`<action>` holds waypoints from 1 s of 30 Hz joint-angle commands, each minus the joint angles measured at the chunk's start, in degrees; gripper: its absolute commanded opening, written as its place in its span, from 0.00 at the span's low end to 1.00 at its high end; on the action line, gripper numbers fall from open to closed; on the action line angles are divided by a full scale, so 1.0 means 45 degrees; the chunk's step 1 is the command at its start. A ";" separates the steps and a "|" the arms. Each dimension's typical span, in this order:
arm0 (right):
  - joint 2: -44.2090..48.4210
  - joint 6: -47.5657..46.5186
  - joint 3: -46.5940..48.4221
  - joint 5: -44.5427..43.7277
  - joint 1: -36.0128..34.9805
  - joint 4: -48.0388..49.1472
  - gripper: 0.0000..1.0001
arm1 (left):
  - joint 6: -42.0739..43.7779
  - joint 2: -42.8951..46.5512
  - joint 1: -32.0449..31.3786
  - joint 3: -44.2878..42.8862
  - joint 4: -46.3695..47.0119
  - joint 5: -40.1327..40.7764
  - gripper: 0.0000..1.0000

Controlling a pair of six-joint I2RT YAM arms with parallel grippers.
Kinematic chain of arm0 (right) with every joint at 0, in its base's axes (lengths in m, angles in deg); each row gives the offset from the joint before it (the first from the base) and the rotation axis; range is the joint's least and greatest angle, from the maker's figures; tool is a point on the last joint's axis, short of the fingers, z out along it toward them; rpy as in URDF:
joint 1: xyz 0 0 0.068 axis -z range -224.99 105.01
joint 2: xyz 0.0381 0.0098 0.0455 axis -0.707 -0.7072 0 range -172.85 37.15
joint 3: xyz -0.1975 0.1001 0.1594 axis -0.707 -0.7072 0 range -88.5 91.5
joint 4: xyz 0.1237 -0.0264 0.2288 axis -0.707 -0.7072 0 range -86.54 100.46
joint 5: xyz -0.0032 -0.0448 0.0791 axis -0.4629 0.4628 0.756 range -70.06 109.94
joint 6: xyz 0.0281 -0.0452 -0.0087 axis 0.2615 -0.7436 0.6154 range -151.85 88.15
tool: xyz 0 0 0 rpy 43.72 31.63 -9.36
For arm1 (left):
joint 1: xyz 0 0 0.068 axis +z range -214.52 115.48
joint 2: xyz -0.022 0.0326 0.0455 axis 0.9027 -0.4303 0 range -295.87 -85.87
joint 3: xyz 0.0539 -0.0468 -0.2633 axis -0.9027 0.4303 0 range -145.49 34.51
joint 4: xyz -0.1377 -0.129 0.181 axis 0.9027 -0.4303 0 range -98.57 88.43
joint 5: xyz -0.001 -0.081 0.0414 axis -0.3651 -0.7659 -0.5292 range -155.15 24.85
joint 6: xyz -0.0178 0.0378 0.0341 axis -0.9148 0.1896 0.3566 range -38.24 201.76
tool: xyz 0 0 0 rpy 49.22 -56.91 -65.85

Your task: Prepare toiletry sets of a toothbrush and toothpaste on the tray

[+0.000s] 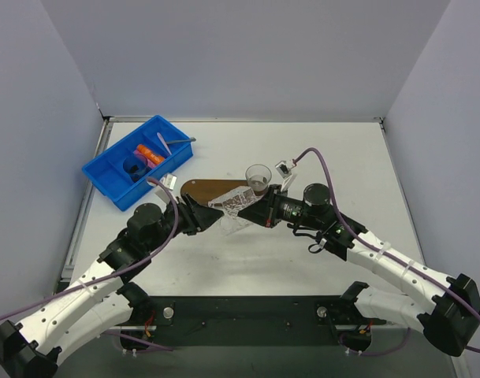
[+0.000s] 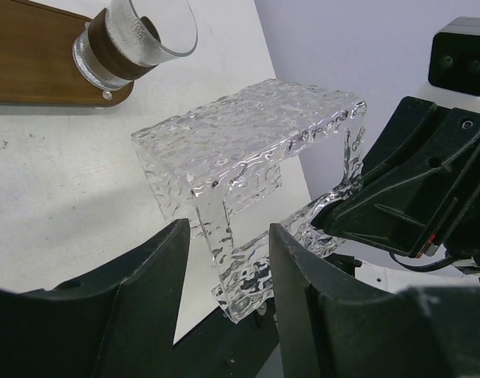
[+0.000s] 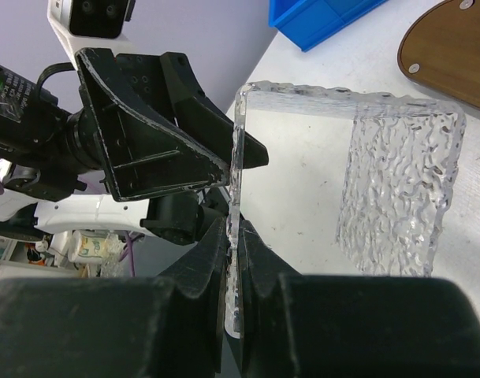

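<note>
Orange toothpaste tubes lie in the blue bin at the back left, next to a thin pale toothbrush. The dark-brown tray lies mid-table and carries a clear cup at its right end. In front of it, a clear rippled plastic holder hangs between both arms. My right gripper is shut on one thin wall of the holder. My left gripper stands open, with its jaws on either side of another wall of the holder and a gap on each side.
The cup stands on the end of the tray, close behind the holder. A corner of the blue bin and the tray's rounded end appear in the right wrist view. Grey walls enclose the table on three sides.
</note>
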 commanded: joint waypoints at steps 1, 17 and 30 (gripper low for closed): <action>0.0533 0.0031 0.0005 -0.0070 0.0060 0.1574 0.00 | -0.0832 -0.0089 0.0053 0.0232 0.1959 -0.0419 0.53; 0.0592 0.0519 -0.0406 0.0028 0.0079 0.2414 0.00 | -0.2277 0.0085 0.0053 0.1208 0.4011 -0.0009 0.33; 0.0494 0.0870 -0.0679 -0.0051 0.0079 0.2668 0.00 | -0.2512 0.0711 0.0053 0.1814 0.6585 -0.0398 0.19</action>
